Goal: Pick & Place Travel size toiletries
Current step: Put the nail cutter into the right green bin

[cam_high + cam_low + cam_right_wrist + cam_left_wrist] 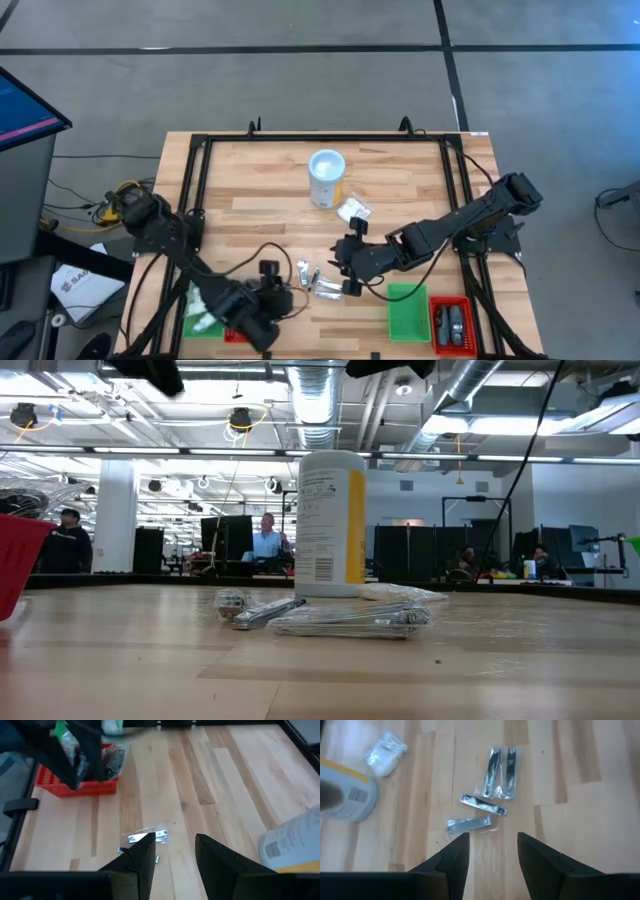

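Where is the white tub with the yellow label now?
In the high view, the white tub stands upright near the table's far middle, just beside a white packet.

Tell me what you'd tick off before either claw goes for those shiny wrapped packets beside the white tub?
1. Left gripper empty, fingers apart: ok.
2. Right gripper empty, fingers apart: ok.
3. Wrapped metal packets lying flat on the bare wooden table, none stacked on another: ok.
4. Both grippers close to the same packets, so they may crowd each other: not ok.
5. White tub upright and apart from the packets: ok.
6. Green tray near the right arm has free room: ok.
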